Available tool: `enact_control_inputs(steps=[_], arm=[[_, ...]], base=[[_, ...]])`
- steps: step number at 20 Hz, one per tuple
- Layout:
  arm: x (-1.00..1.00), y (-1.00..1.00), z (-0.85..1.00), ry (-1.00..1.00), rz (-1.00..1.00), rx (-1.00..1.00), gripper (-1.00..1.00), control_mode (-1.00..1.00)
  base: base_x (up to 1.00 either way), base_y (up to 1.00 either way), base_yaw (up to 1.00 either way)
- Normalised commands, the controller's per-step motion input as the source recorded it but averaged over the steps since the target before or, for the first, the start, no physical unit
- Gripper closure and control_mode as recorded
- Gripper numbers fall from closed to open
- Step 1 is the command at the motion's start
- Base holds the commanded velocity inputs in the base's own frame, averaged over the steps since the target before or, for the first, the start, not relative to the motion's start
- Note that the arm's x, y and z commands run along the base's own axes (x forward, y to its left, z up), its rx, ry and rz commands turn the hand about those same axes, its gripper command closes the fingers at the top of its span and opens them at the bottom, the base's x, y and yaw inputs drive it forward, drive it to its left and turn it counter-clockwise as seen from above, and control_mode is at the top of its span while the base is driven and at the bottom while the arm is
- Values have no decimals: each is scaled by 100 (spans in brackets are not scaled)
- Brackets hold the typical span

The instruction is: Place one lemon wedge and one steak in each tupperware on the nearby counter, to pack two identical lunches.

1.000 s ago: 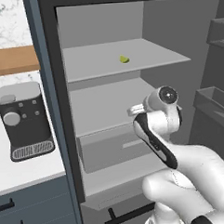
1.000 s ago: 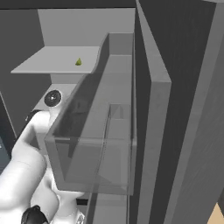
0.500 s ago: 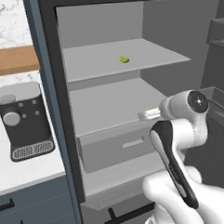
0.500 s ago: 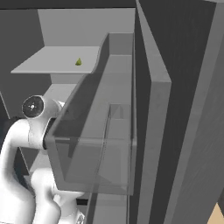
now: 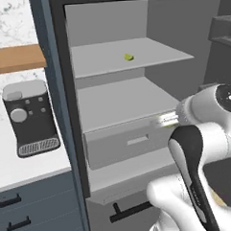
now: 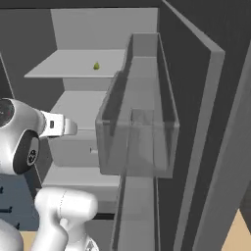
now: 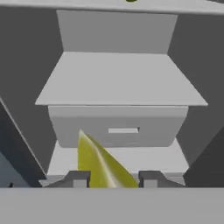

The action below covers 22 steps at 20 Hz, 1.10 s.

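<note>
Upper shelf [image 5: 134, 61]: holds a lemon wedge [image 5: 128, 57], at 12 o'clock from the drawer [image 5: 131, 143].
Coffee machine [image 5: 30, 117]: on the counter [image 5: 24, 163], at 9 o'clock from the drawer.
Gripper [image 7: 111, 179]: before the drawer, a wedge [image 7: 98, 162] between its fingertips.

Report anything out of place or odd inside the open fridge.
One small yellow-green lemon wedge lies alone on the grey upper shelf. Another yellow-green wedge sits between the fingers of the hand, in front of the closed grey drawer. Nothing looks spilled or damaged.
</note>
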Motion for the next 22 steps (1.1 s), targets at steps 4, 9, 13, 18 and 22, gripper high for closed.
enact_control_inputs(steps=[4, 9, 13, 18, 22], arm=[[0, 0, 0, 0, 0, 0, 100, 100], [0, 0, 0, 0, 0, 0, 100, 100], [0, 0, 0, 0, 0, 0, 100, 100], [0, 0, 0, 0, 0, 0, 100, 100], [0, 0, 0, 0, 0, 0, 100, 100]], base=[[-100, 72, 2], [-66, 100, 11], [9, 100, 6], [61, 100, 0], [96, 100, 0]])
